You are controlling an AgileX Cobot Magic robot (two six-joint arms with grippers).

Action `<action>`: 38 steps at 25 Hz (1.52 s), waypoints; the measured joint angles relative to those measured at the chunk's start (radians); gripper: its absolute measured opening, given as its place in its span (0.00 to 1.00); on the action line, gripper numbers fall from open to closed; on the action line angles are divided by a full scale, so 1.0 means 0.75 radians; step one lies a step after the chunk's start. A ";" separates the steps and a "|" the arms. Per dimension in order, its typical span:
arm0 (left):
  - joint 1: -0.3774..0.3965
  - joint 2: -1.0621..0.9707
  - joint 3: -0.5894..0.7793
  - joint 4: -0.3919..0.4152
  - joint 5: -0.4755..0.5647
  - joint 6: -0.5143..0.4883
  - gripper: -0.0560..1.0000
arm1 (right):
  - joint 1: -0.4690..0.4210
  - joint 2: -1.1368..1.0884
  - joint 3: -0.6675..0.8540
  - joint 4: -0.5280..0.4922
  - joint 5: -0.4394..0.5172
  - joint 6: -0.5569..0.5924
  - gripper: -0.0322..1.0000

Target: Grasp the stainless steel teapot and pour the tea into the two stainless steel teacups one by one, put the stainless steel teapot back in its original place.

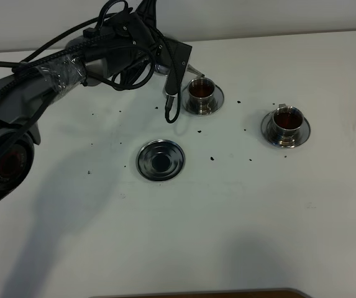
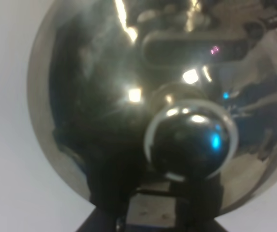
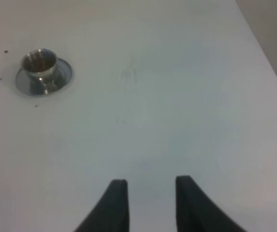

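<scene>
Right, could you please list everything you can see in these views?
stainless steel teapot: one, mirror steel, carried in the left gripper near the far cup
teacups: two, steel, brown tea inside, each on a saucer
empty saucer: one, steel, table centre
specks: several, dark, scattered around the saucers
table: one, white
left gripper: black, by the lid
right gripper: black, jaws apart, empty
</scene>
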 joint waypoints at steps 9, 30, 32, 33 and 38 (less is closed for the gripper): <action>0.000 -0.024 0.000 -0.126 0.026 -0.139 0.29 | 0.000 0.000 0.000 0.000 0.000 0.000 0.27; 0.066 -0.182 0.000 -0.935 0.536 -0.511 0.29 | 0.000 0.000 0.000 0.000 0.000 0.000 0.27; 0.072 -0.182 0.000 -1.019 0.552 -0.519 0.29 | 0.000 0.000 0.000 0.000 0.000 0.000 0.27; 0.074 -0.182 0.005 -1.050 0.560 -0.521 0.29 | 0.000 0.000 0.000 0.000 0.000 0.000 0.27; 0.080 -0.189 0.083 -1.113 0.553 -0.530 0.29 | 0.000 0.000 0.000 0.000 0.000 0.000 0.27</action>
